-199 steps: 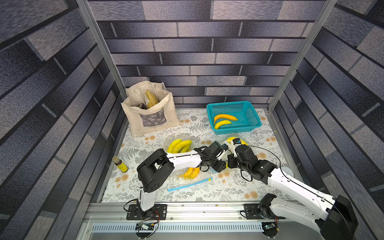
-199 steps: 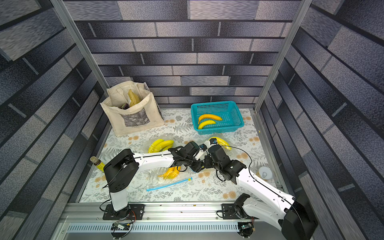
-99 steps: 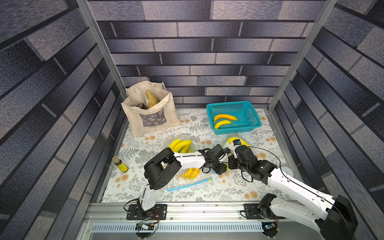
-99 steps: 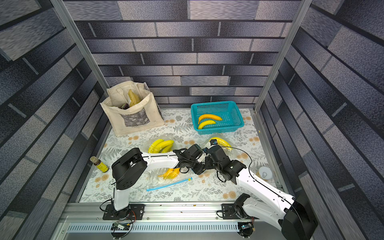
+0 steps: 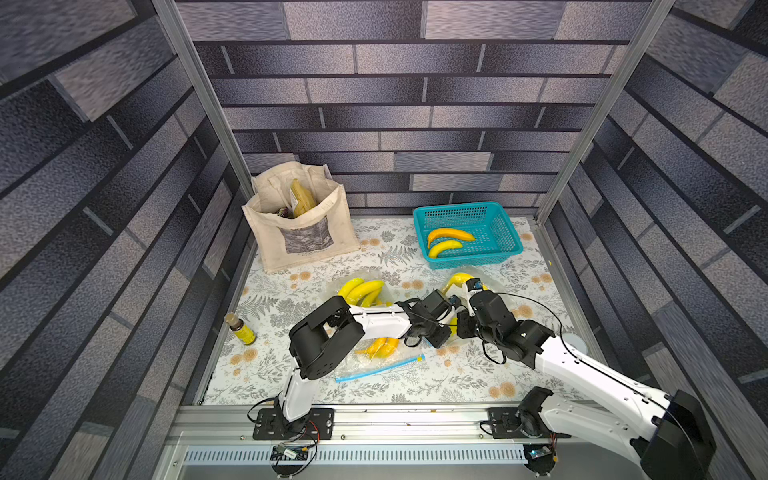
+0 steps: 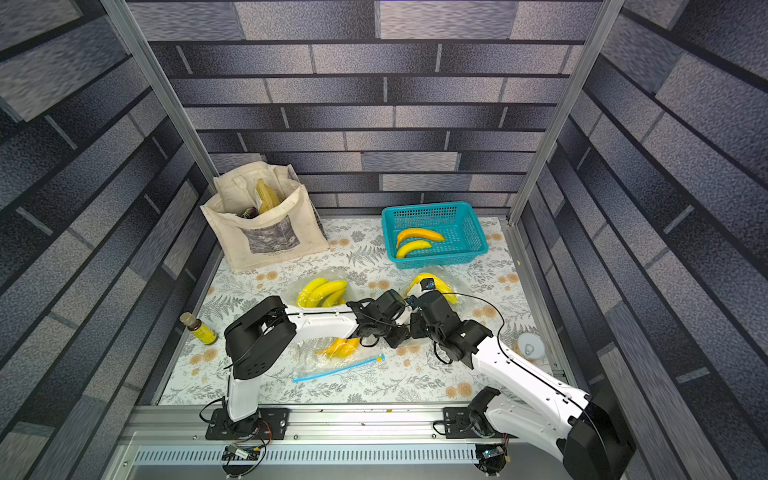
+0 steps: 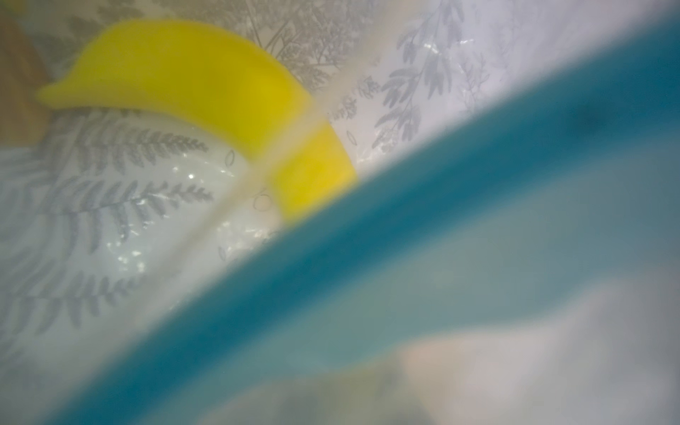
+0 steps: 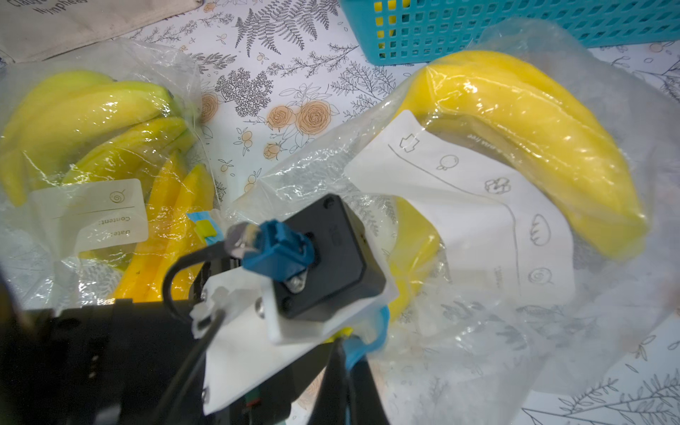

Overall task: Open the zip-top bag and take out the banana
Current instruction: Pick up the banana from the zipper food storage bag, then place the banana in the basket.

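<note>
Left arm: elbow raised over front-left of bench, forearm stretched level toward right half. Left gripper at bag mouth, jaws hidden; I cannot tell their state.

Right arm reaches in from front-right corner. Right gripper clamped tight on zip-top bag at blue zip strip.

Bag: crumpled clear plastic, white label, on right half of bench, just before teal basket.

Banana inside, yellow, curved.

- The bag: clear, glossy, crinkled plastic film.
- The banana: smooth, slightly shiny yellow skin.
- The basket: teal plastic mesh.
- The tote: matt beige cloth.
- The table cover: smooth printed sheet.
</note>
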{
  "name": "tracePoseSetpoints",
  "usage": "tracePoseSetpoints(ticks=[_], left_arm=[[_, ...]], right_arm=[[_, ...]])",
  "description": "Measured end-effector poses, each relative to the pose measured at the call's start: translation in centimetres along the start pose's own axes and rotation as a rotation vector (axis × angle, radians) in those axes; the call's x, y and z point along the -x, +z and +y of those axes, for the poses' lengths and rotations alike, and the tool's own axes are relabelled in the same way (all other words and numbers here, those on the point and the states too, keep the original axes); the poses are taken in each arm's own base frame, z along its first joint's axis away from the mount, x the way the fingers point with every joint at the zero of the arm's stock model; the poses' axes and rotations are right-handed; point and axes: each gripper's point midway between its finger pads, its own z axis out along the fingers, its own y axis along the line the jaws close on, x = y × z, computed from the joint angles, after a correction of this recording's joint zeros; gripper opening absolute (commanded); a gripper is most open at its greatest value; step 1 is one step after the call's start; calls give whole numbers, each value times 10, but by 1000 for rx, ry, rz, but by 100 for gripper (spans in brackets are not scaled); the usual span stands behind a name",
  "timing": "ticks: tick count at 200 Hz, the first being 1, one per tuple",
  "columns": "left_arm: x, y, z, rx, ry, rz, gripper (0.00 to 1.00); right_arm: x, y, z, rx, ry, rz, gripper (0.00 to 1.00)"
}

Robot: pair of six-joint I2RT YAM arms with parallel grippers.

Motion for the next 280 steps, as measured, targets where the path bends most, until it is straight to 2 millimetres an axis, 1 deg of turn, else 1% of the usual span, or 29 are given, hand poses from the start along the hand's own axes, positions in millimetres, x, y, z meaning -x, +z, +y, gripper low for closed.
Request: tracePoseSetpoints(ticks=[13,28,41,59,66,87,114,123,135,148,161,175,182,200,211,222,234,249,263,280], left_arm=[[-5,-7,-1,0,-11,1,17],[-5,-20,-6,-14,-17,-6,17],[1,-34,-14,-41,-17,-23,17],[17,-57,-27,-88,-7,-73,18],[19,-64,-30,-97,-11,-79,19],[13,-76,-35,-126,-38,-58,19],[-1,-90,-50,-197,-75,-16,19],[-6,-99,-56,-222,-82,-5,19],[-12,-114,-65,-261,-96,4,18],[-16,-137,-75,-296,-97,-10,18],[-20,-165,-81,-312,-102,-39,19],[-19,-203,-85,-320,-95,-110,24],[-16,-222,-85,-319,-94,-156,24],[-2,-277,-74,-273,-85,-330,25],[7,-301,-62,-223,-93,-419,23],[18,-315,-48,-172,-109,-476,22],[31,-317,-29,-111,-125,-499,23],[52,-304,-5,-50,-138,-477,24],[76,-280,20,-13,-144,-430,23],[106,-239,52,14,-137,-362,21]], right_arm=[[1,0,-1,-7,-3,-4,0],[1,1,-3,-20,-7,-6,0],[-1,3,-6,-32,-15,-3,0],[-4,8,-9,-49,-30,7,0],[-5,9,-9,-52,-34,6,0],[1,10,-7,-46,-43,-17,0],[2,13,-9,-64,-61,-22,0],[2,13,-10,-67,-65,-23,0],[3,13,-10,-71,-69,-24,0],[2,13,-11,-72,-73,-23,0],[2,14,-11,-73,-73,-21,0],[1,15,-12,-78,-74,-18,0],[-1,16,-12,-79,-75,-15,0],[-4,18,-13,-83,-76,-7,0],[-5,21,-13,-84,-77,-2,0],[-5,23,-13,-82,-78,2,0],[-7,25,-12,-82,-80,11,0],[-8,27,-12,-82,-81,17,0],[-8,27,-12,-80,-81,17,0],[-8,27,-12,-80,-80,17,0]])
